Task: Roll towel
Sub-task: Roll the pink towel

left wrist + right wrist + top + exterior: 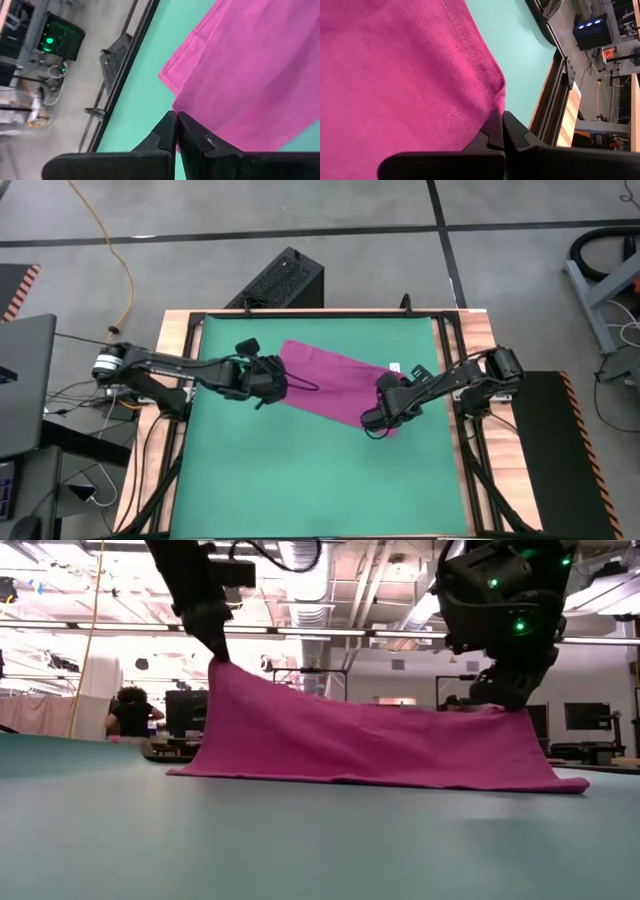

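The magenta towel (335, 385) stands over the green mat (300, 480), held up between both grippers. Its top edge sags from the left gripper down to the right one, and its lower edge (380, 780) rests on the mat. A white tag (394, 367) shows at its far right edge. My left gripper (278, 385) is shut on the towel's left end and holds it higher (215, 652). My right gripper (378, 420) is shut on the right end, lower (500, 700). My left gripper pinches the towel's corner (181, 107) between its two shut fingers, slanting down from the table's left. That end is lifted clear, and the cloth hangs below it down to the mat. My right gripper pinches the towel's corner (498, 100) between its two shut fingers, slanting down from the table's right. The corner is raised a little above the mat, and the cloth bunches slightly at the fingertips.
A wooden and black frame (172, 380) borders the mat on each side. A black box (285, 280) sits beyond the far edge and a laptop (25, 380) lies at the left. A person (130, 710) sits in the room behind. Bare mat lies toward the near edge.
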Available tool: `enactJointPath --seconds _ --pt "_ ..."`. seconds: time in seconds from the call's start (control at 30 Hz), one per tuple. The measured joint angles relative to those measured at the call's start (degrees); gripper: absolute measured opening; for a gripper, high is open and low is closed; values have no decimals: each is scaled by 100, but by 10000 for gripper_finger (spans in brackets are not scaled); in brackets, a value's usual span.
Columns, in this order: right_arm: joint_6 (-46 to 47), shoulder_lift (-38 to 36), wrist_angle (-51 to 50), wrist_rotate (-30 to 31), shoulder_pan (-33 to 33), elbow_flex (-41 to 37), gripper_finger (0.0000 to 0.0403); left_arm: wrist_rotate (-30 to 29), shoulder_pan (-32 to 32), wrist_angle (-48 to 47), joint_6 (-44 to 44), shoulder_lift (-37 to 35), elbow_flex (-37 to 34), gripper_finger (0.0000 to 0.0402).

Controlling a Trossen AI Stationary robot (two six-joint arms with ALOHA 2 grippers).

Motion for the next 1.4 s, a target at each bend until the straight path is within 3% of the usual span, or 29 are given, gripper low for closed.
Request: enactJointPath --seconds 0.37,0.7,1.0,1.4 --pt "-325 11 579 -1 -241 -198 0 -494 413 241 407 863 -35 0" --pt "-444 11 618 -7 -525 -199 0 -568 891 2529 1552 929 -894 0" --pt "-444 11 660 -8 -525 -201 0 -136 1193 3345 1843 924 -1277 0" --pt "-404 13 679 -37 -764 -201 0 -150 1307 4422 2236 924 -1587 0"
